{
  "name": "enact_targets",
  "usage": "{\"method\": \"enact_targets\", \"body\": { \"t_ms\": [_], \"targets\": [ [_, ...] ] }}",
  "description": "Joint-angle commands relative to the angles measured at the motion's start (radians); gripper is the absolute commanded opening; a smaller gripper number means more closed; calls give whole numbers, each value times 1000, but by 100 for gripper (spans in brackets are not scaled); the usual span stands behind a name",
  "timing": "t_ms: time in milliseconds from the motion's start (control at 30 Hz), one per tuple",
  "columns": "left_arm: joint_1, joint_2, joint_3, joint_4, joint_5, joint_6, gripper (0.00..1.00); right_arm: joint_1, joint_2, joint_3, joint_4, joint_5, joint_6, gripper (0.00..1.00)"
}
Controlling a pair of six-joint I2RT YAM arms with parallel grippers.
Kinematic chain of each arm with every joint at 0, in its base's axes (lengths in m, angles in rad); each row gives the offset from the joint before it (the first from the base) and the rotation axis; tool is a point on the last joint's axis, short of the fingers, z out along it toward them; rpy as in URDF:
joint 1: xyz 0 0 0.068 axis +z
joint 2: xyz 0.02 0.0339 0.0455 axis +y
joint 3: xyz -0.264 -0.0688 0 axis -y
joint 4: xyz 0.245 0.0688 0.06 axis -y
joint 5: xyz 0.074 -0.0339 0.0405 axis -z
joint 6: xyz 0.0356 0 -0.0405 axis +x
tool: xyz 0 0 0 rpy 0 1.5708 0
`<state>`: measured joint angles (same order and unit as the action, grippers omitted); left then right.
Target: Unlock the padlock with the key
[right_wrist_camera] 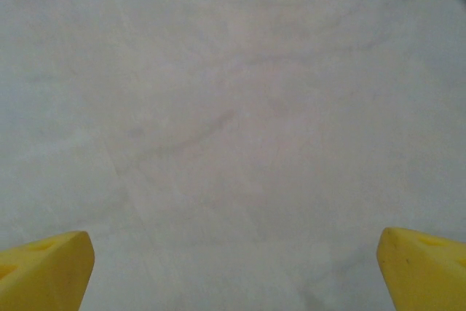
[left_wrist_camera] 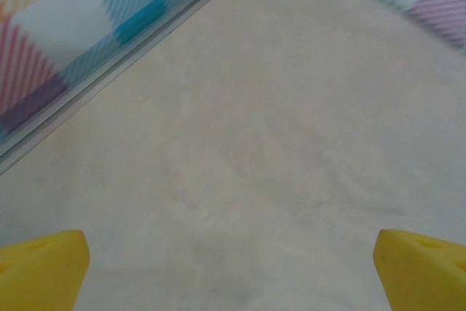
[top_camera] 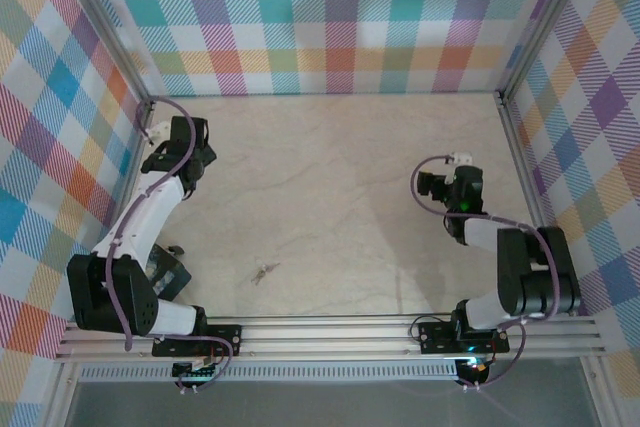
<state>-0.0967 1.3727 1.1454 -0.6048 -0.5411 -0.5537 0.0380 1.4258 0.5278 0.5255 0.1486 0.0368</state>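
The key (top_camera: pixel 265 272) is a tiny spindly brownish thing lying on the pale table near the front, between the two arm bases. A small dark bit with a thin loop (top_camera: pixel 175 249) pokes out beside the left arm's lower link; it may be the padlock, but I cannot tell. My left gripper (top_camera: pixel 178 139) is far back by the left wall and, in its wrist view, stands open (left_wrist_camera: pixel 233 271) over bare table. My right gripper (top_camera: pixel 447 184) is at mid-right, also open (right_wrist_camera: pixel 234 271) with nothing between its yellow fingertips (right_wrist_camera: pixel 45 267).
A dark box (top_camera: pixel 170 275) sits partly under the left arm near its base. Plaid walls on metal rails (top_camera: pixel 320 95) enclose the table on three sides; the left rail (left_wrist_camera: pixel 109 71) runs close to the left gripper. The arm bases stand on the front rail (top_camera: pixel 330 332).
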Motion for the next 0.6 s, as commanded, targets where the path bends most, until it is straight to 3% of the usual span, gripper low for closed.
{"method": "enact_targets", "body": {
  "t_ms": [0,133,367,567],
  "targets": [
    [6,-51,-19,-226,-60,-92,100,-5,-140,121,-173,-15,-28,100],
    [53,-108,-47,-358,-105,-214,100,-4,-135,318,-514,-76,28,97],
    [153,-120,-158,-511,-63,-414,100,31,-115,421,-741,-245,111,90],
    [170,-96,-261,-400,47,-401,100,74,-109,436,-809,-251,107,90]
  ]
}}
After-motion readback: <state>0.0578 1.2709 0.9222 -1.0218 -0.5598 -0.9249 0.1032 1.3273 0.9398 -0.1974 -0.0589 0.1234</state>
